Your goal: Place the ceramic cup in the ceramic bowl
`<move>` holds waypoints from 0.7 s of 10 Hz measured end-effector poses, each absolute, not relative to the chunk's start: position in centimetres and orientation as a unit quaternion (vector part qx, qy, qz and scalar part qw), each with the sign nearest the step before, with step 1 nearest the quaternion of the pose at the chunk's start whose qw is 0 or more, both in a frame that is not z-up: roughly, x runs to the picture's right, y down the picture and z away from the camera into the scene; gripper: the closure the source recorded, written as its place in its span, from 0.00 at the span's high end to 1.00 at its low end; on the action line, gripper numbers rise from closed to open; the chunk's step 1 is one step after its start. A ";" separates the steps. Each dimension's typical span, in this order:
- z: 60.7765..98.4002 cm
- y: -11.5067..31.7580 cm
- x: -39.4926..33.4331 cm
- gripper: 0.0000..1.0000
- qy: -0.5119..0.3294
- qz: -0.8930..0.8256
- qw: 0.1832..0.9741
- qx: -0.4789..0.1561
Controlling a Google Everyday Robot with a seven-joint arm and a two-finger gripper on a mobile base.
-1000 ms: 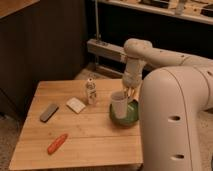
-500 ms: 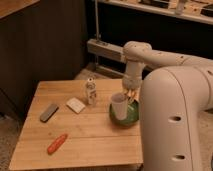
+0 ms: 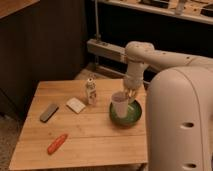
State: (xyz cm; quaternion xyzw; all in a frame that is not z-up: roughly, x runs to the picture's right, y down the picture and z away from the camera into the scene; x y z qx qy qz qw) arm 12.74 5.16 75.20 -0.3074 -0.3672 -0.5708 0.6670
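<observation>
Wooden desk (image 3: 95,130) before dark shelving, grey block (image 3: 48,112) near left edge, orange-red object (image 3: 57,143) toward front-left corner, white square (image 3: 76,104), small bottle (image 3: 90,92) mid-desk, ceramic cup (image 3: 119,103) held upright above ceramic bowl (image 3: 126,113) near right edge, tool (image 3: 131,94) at cup's rim, gripping it.

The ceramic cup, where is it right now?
In the camera view the ceramic cup is held upright above the green ceramic bowl at the table's right edge, right of the small white bottle, with the gripper at its rim.
</observation>
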 end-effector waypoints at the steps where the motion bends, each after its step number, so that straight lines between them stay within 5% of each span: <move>1: 75.3 5.0 13.0 0.12 -0.366 -0.574 0.670 -0.297; 7: 76.7 4.6 16.0 0.19 -0.381 -0.576 0.677 -0.256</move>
